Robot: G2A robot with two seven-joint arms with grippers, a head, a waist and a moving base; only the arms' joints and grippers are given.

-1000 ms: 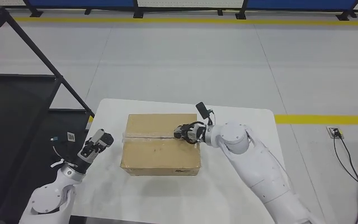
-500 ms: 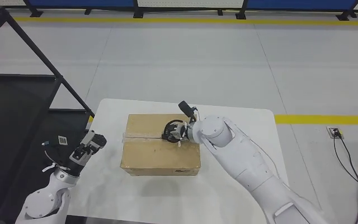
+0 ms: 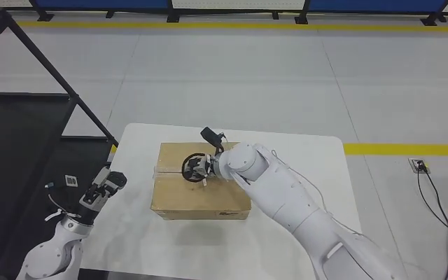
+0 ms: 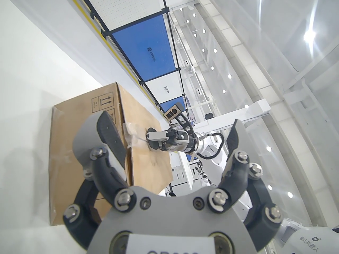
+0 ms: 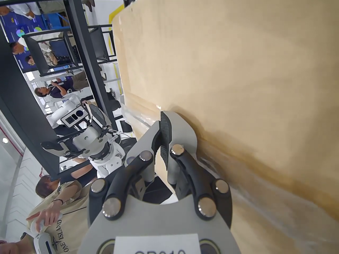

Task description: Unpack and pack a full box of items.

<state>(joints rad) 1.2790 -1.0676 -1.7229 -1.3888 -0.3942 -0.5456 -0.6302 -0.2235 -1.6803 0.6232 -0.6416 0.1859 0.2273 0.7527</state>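
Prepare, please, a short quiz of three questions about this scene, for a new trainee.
1. Fill in: the left hand, beside the cardboard box, has its fingers ____.
2. True or false: the flaps of the cardboard box stand open.
3. Which hand is at the taped seam on top of the box? A) left hand B) right hand C) both
Key: 1 open; 2 false; 3 B.

Bright, even light from ceiling lamps (image 4: 308,36), lamps flaring white, soft shadow beside the box (image 3: 201,196) on the pale surface (image 3: 140,150), straight lines bowed at wrist views' edges.
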